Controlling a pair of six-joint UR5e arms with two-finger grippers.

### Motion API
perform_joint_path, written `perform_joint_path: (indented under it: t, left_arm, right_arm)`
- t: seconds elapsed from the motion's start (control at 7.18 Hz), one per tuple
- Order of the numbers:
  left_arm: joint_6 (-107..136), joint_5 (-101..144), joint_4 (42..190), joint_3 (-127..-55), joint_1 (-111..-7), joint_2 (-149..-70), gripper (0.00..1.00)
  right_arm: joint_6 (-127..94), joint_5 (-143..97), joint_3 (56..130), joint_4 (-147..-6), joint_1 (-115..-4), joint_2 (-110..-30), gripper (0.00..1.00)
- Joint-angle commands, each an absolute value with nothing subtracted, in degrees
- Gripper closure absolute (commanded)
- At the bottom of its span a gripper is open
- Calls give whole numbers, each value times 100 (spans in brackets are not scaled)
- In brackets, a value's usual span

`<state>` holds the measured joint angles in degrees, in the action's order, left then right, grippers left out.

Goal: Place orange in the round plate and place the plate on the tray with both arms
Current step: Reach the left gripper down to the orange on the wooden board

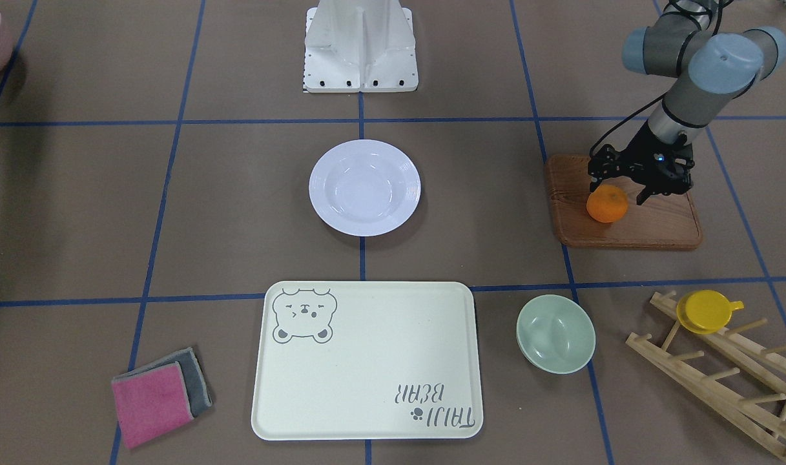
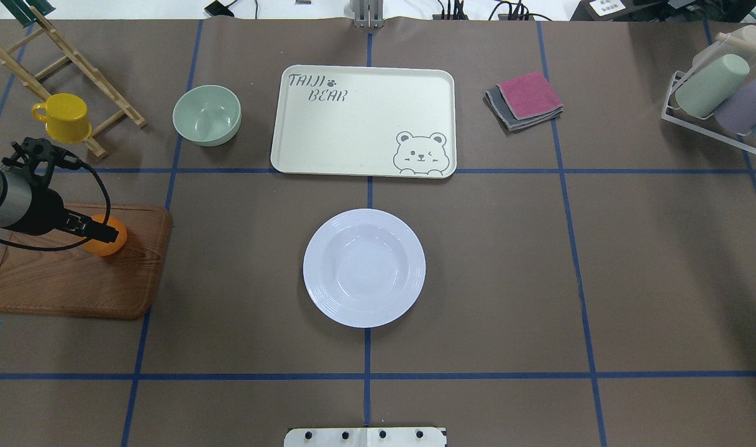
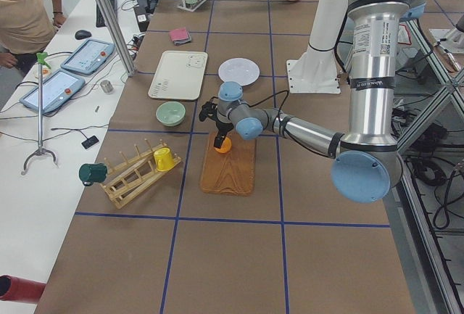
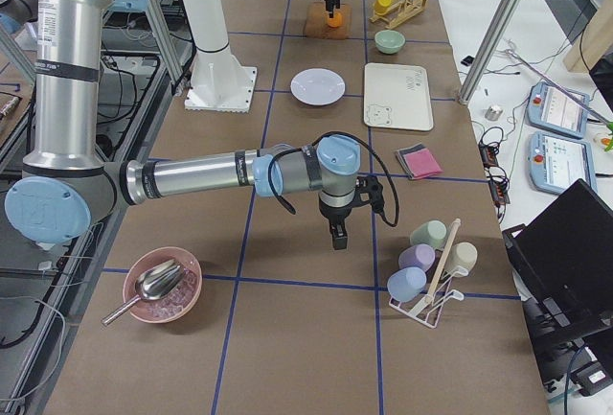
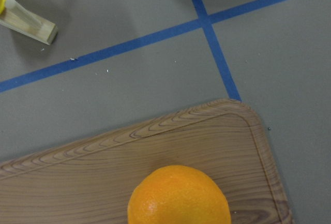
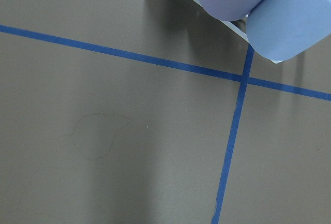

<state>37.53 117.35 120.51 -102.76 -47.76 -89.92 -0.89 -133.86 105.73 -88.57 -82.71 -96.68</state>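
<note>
Jaws apart on the left gripper (image 1: 619, 194), one black finger on each side of the small, round, bright-orange fruit, the orange (image 1: 607, 205). From where I stand I can't say whether either pad is touching peel. The orange sits on the brown wooden board (image 1: 651, 227), near one of its corners.

I'd judge it light and firm with a little give. The dimpled peel should hold well enough, but a ball like that will roll off if it's pinched high or low. So take it across the widest part and squeeze gently, since too much bruises it.

Out in the middle of the brown table (image 1: 470, 194), well apart from the board, lies the white round plate (image 1: 365, 188). It's deep, with a ridged rim, and its sunken centre is bare and waiting. Beyond it, apart from it and square to it, is the cream rounded-rectangle tray (image 1: 367, 361) with the grey bear face, nothing on it.

Far off at the other end, the right gripper (image 4: 339, 235) hangs over bare table near a rack of pastel cups (image 4: 426, 271). I can't tell whether its jaws are apart or together.
</note>
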Motion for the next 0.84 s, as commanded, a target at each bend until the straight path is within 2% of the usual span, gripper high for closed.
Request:
perform_joint_path:
  t: [0.0,0.42,0.56,0.7]
  left_arm:
    - [3735,11611,12059,-9915,-4746,-9236,0]
    - [3735,11610,12059,-9870,-4606,-9220,3]
    - [3735,11610,12059,-9870,-4588,-9211,32]
    - [3735,11610,12050,-9896,-4588,-9220,83]
  right_arm:
    - [-88,-13386,10564,-8859,-8271,-9668,0]
    - [-88,-13386,10564,-8859,-8271,-9677,0]
    - [-88,-13386,10564,-8859,-8271,-9677,0]
    - [-88,-13386,10573,-8859,-8271,-9677,0]
